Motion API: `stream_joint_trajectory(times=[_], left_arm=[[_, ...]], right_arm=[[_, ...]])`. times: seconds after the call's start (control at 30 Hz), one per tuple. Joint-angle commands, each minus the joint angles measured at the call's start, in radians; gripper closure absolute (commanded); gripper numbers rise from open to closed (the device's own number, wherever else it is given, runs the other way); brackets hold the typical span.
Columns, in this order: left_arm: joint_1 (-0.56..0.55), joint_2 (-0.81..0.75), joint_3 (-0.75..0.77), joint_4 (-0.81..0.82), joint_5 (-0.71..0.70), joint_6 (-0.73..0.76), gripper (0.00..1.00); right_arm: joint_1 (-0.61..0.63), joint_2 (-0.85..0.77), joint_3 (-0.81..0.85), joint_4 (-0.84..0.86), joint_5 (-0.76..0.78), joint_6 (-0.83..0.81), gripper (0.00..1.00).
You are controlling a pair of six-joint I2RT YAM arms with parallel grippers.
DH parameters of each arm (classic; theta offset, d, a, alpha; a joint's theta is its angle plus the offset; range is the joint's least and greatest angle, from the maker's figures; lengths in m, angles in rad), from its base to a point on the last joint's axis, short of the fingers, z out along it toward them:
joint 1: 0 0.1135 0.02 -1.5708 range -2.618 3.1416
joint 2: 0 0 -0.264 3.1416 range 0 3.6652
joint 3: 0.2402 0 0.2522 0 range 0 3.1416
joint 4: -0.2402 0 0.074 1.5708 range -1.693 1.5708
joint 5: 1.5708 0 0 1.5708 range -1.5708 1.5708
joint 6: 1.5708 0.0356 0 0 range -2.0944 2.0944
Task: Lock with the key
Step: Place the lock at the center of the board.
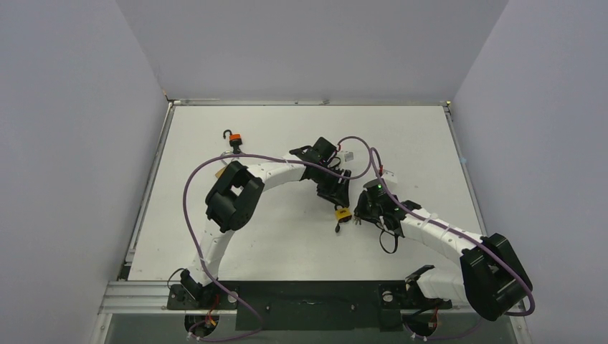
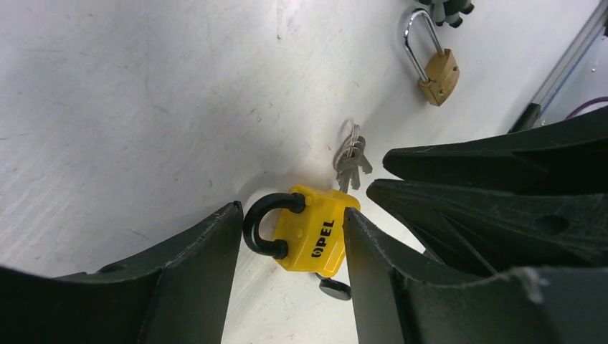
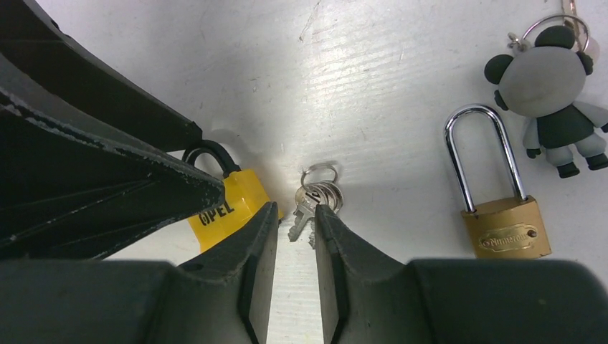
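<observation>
A yellow padlock (image 2: 320, 231) with a black shackle lies flat on the white table, also seen as the yellow padlock (image 1: 343, 213) from above. A black key head (image 2: 335, 288) pokes out from its underside. My left gripper (image 2: 294, 211) is open and straddles the lock: the shackle is clear of one finger, and the body sits against the other. My right gripper (image 3: 296, 209) stands slightly open with nothing between its fingers. Its tips are beside the padlock (image 3: 229, 204) and just short of a bunch of silver keys (image 3: 315, 197).
A brass padlock (image 3: 505, 226) with a long steel shackle lies to the right of the keys, and a panda keychain (image 3: 551, 89) lies beyond it. An orange padlock with a black shackle (image 1: 234, 140) sits at the table's far left. The two grippers crowd each other.
</observation>
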Motion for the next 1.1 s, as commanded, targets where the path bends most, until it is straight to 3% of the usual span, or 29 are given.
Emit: stream_joint_trajectory(times=[0.0, 0.23, 0.4, 0.53, 0.7, 0.77, 0.9, 1.07], left_arm=[[0.012, -0.044, 0.053, 0.003, -0.077, 0.017, 0.48], [0.052, -0.188, -0.026, 0.037, -0.277, -0.001, 0.47], [0.096, -0.315, -0.086, 0.038, -0.419, -0.02, 0.47], [0.148, -0.417, -0.146, 0.009, -0.552, -0.078, 0.46], [0.228, -0.514, -0.203, -0.08, -0.8, -0.153, 0.46], [0.288, -0.534, -0.224, -0.111, -0.839, -0.171, 0.46], [0.414, -0.58, -0.295, -0.121, -0.883, -0.178, 0.47], [0.586, -0.597, -0.398, -0.096, -0.84, -0.238, 0.46]], right_arm=[[-0.006, 0.003, 0.042, 0.054, 0.014, -0.012, 0.75], [-0.007, -0.035, 0.061, 0.048, 0.0, -0.029, 0.64], [-0.005, -0.072, 0.086, 0.025, -0.001, -0.045, 0.39], [-0.004, -0.083, 0.102, 0.014, -0.007, -0.055, 0.29], [0.0, -0.082, 0.118, 0.013, -0.018, -0.063, 0.27], [0.001, -0.079, 0.123, 0.017, -0.022, -0.062, 0.27], [0.004, -0.075, 0.127, 0.024, -0.03, -0.061, 0.27], [0.007, -0.068, 0.122, 0.043, -0.055, -0.062, 0.26]])
